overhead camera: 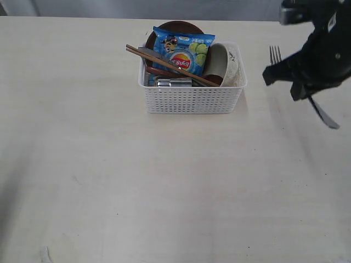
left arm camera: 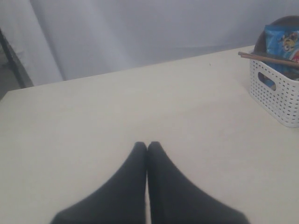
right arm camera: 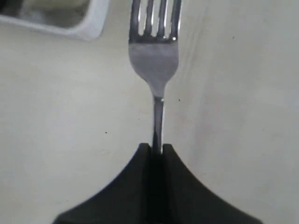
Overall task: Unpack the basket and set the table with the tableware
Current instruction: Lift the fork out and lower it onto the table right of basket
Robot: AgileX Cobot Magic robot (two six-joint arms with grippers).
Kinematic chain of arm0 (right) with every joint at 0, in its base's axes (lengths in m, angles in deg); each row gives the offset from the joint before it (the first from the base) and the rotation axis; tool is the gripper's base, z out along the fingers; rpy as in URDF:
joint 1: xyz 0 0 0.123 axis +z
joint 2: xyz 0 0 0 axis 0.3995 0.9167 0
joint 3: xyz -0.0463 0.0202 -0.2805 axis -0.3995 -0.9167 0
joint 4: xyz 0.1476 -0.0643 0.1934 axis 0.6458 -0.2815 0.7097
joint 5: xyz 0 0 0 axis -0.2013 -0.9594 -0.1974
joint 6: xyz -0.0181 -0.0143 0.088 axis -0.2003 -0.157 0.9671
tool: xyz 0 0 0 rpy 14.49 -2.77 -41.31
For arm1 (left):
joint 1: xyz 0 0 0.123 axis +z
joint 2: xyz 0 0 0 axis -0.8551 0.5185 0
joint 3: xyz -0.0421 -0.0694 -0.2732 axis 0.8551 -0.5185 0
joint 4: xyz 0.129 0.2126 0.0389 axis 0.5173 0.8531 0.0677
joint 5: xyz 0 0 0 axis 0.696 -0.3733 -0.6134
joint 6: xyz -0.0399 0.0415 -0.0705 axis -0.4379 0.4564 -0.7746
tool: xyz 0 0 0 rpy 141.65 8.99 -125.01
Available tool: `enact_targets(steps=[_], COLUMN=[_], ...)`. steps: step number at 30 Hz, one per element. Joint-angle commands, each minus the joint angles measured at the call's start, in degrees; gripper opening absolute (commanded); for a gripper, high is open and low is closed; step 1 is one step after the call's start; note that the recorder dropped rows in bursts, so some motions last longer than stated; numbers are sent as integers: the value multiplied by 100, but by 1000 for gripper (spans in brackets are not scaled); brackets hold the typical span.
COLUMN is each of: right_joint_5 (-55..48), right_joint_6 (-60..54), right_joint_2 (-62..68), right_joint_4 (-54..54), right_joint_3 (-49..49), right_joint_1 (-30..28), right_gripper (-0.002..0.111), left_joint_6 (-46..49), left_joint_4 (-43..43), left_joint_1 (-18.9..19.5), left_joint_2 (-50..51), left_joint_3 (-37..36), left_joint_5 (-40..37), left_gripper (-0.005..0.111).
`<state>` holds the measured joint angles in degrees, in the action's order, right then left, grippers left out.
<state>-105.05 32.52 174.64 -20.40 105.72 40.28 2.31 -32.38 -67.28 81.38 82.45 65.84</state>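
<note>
The white basket point(overhead camera: 192, 98) stands at the back middle of the table point(overhead camera: 164, 181). It holds the reddish-brown plate point(overhead camera: 175, 26), brown chopsticks point(overhead camera: 159, 59), pale bowl point(overhead camera: 219, 63) and steel cup point(overhead camera: 174, 82). To its right, my right gripper point(overhead camera: 282, 74) is shut on the steel fork point(overhead camera: 275, 55). In the right wrist view the fork point(right arm camera: 154, 60) sticks out past the right gripper point(right arm camera: 156, 148), tines toward the basket's corner point(right arm camera: 88, 23). My left gripper point(left arm camera: 147, 144) is shut and empty, high over bare table, with the basket point(left arm camera: 278, 95) off to one side. It does not show in the exterior view.
A blue chip bag point(overhead camera: 182, 50) lies on top of the basket's contents, under the chopsticks. A grey wall or curtain point(left arm camera: 140, 32) runs behind the table's far edge. Bare tabletop stretches left of, right of and in front of the basket.
</note>
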Motion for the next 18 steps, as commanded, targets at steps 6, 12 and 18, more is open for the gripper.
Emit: enact_targets(steps=[6,12,18], right_joint_5=[1420,1981,1970], right_joint_6=[37,37,37], right_joint_2=[932,1699,1905], right_joint_4=[-20,105,120], right_joint_3=[-817,-817,-735], right_joint_1=[-62,-62,-62], right_gripper=[0,0,36], left_joint_6=[-20,-20,-20], left_joint_4=[22,22,22], left_joint_1=[31,31,31], left_joint_2=[-15,-15,-15], left_joint_3=[-10,-10,-10], left_joint_5=[67,67,67], left_gripper=[0,0,0])
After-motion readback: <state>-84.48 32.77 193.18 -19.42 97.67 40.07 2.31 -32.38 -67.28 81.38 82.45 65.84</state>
